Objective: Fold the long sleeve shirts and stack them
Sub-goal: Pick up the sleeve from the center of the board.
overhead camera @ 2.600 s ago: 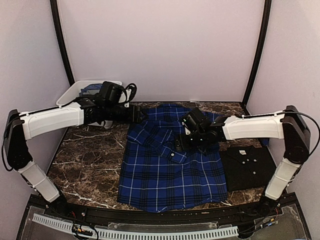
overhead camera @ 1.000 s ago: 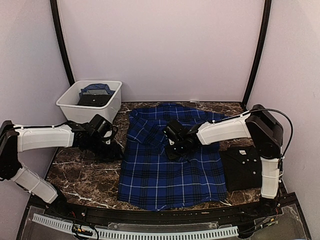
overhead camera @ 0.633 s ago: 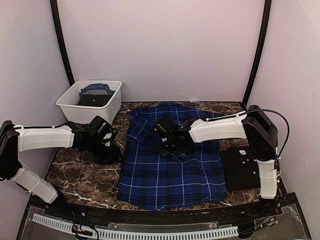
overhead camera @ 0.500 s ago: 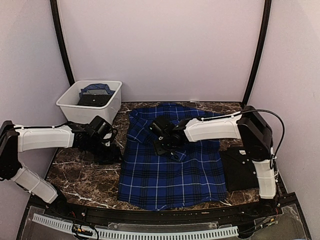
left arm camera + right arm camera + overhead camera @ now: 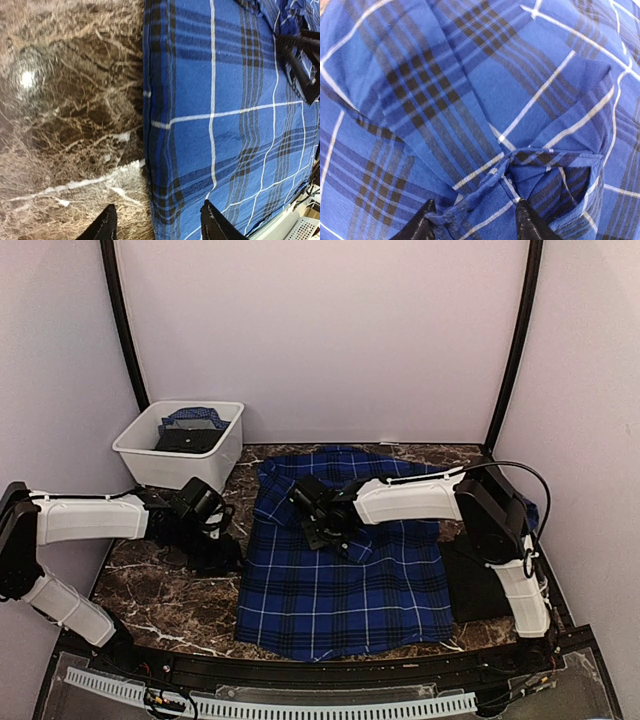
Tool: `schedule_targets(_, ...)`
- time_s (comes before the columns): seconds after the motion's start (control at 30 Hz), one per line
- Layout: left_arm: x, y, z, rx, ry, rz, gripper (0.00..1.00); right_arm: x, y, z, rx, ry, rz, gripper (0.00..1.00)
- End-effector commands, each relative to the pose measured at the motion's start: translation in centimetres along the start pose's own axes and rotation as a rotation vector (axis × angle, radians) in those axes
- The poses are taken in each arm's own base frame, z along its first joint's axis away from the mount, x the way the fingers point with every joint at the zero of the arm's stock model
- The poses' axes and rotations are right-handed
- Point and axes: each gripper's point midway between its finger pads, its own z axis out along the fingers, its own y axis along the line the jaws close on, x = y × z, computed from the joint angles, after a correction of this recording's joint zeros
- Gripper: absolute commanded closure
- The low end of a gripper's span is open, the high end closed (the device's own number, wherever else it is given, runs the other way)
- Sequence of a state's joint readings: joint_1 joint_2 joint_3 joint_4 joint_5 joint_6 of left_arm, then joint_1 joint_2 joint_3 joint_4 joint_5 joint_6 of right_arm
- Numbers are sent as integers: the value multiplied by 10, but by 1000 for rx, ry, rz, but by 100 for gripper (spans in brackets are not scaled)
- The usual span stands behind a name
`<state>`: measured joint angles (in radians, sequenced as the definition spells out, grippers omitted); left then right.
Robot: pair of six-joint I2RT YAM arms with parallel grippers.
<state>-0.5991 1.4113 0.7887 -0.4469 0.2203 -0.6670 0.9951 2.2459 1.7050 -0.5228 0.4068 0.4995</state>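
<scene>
Two shirts lie on the marble table [image 5: 165, 585]. The blue plaid shirt [image 5: 345, 585] is spread flat across the middle, its collar end toward the back wall. The black shirt [image 5: 472, 590] lies just beside its right edge, partly hidden behind the right arm. The right gripper [image 5: 476, 222] sits low over the plaid shirt's upper part, its fingers apart on either side of a bunched fold of cloth. The left gripper [image 5: 157, 225] hangs open at the shirt's left edge, one finger over the cloth and one over bare marble. A white tub [image 5: 172, 468] holding clothes stands at the back left corner.
</scene>
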Motion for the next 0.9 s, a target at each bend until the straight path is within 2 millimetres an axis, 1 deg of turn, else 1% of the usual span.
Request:
schedule_targets(0.0, 18, 1, -2, 32, 58, -15, 45, -13, -1, -3, 28, -42, 15, 62)
schedule_targets(0.03, 21, -1, -2, 46, 72, -13, 45, -15, -2, -5, 29, -48, 18, 71)
schedule_targets(0.07, 25, -1, -1, 52, 86, -11, 45, -19, -3, -7, 29, -55, 23, 85)
schedule_targets(0.1, 29, -4, -1, 67, 101, -8, 45, -23, -5, -9, 30, -61, 27, 94)
schedule_targets(0.13, 35, -4, 0, 71, 119, -3, 45, -27, -8, -12, 30, -67, 33, 100)
schedule_targets(0.23, 53, -10, 1, 90, 174, 16, 42, -44, -18, -23, 20, -92, 56, 100)
schedule_targets(0.27, 59, -8, 2, 83, 192, 16, 42, -51, -23, -28, 18, -105, 64, 100)
schedule_targets(0.43, 84, 3, 1, 50, 254, 10, 39, -87, -57, -57, 3, -182, 129, 100)
schedule_targets(0.53, 93, 6, 0, 50, 276, -11, 39, -102, -82, -68, 2, -212, 170, 100)
schedule_targets(0.6, 98, 5, 1, 58, 289, -20, 39, -108, -99, -72, -1, -225, 203, 100)
schedule_targets(0.7, 106, -1, 3, 77, 307, -20, 40, -110, -116, -73, -13, -229, 240, 100)
schedule_targets(0.77, 110, -4, 4, 88, 319, -26, 41, -108, -122, -74, -15, -228, 249, 100)
schedule_targets(0.83, 114, -6, 5, 93, 329, -34, 46, -106, -125, -74, -19, -226, 251, 100)
schedule_targets(0.87, 115, -7, 5, 97, 334, -41, 50, -105, -126, -74, -20, -227, 254, 100)
